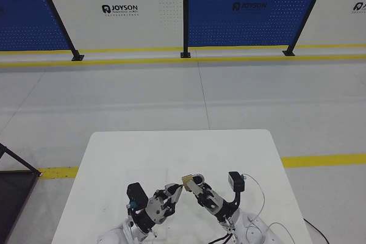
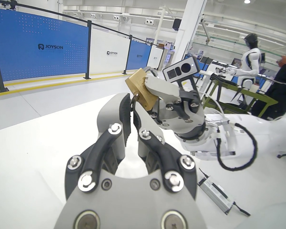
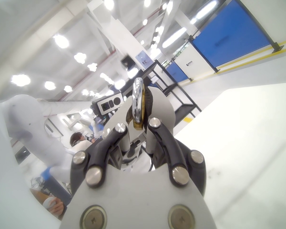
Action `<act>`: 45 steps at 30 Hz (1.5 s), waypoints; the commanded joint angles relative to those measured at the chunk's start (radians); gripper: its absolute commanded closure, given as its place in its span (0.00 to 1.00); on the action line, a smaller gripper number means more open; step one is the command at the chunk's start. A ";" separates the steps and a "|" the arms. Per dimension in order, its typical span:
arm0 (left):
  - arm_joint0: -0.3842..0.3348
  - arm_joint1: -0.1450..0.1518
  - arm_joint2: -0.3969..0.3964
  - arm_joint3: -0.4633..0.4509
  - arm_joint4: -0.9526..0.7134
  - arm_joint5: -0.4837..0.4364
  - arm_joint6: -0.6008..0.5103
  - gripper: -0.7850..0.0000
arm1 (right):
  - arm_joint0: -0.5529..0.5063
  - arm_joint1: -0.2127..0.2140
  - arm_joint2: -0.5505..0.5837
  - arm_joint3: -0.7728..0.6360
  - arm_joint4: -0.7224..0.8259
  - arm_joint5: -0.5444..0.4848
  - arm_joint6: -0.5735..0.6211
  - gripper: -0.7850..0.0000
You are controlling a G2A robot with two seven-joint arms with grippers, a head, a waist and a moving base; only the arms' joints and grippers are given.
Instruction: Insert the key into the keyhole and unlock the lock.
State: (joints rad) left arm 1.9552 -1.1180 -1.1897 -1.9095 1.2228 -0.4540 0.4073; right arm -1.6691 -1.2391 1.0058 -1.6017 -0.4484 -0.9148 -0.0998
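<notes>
Room over far table (image 1: 171,149) (lock (image 1: 188,179) nearer)

This is a large robotics test hall, not a home or office. Blue and white barrier panels (image 1: 24,24) on black posts fence off the work area, and yellow lines (image 1: 140,58) run along the smooth grey floor (image 1: 171,97). The high ceiling carries rows of round lights (image 2: 247,1) and is held up by a white column (image 2: 193,13). Beyond the white desk (image 1: 171,152), another humanoid robot (image 2: 250,60) stands at a green-framed bench (image 2: 228,89).
</notes>
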 commanded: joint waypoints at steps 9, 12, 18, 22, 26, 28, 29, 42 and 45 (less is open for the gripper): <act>0.014 0.000 0.017 0.002 0.118 0.091 0.083 1.00 | 0.005 0.002 0.001 0.001 0.034 0.007 0.026 1.00; 0.018 0.000 0.022 0.001 0.143 0.114 0.096 1.00 | 0.007 0.003 0.001 0.001 0.043 0.010 0.034 1.00; 0.024 0.001 0.030 -0.001 0.161 0.137 0.112 1.00 | 0.007 0.003 0.002 -0.001 0.050 0.017 0.042 1.00; 0.027 0.001 0.029 -0.004 0.171 0.155 0.113 1.00 | 0.010 0.003 0.002 0.000 0.054 0.023 0.048 1.00; 0.031 0.001 0.033 -0.015 0.203 0.201 0.109 1.00 | 0.008 0.004 0.002 -0.004 0.052 0.026 0.050 1.00; 0.034 0.000 0.040 -0.020 0.219 0.226 0.107 1.00 | 0.004 0.004 0.006 -0.008 0.046 0.028 0.045 1.00; 0.034 0.000 0.044 -0.021 0.222 0.232 0.107 1.00 | 0.002 0.004 0.007 -0.010 0.042 0.029 0.042 1.00; 0.027 0.000 0.058 -0.030 0.237 0.255 0.087 1.00 | -0.021 0.003 0.016 -0.029 -0.029 0.042 -0.002 1.00; 0.024 0.000 0.059 -0.030 0.243 0.264 0.086 1.00 | -0.023 0.003 0.015 -0.029 -0.034 0.043 -0.005 1.00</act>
State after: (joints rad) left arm 1.9810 -1.1178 -1.1300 -1.9396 1.4617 -0.1941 0.4932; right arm -1.6914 -1.2360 1.0215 -1.6314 -0.4816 -0.8723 -0.1047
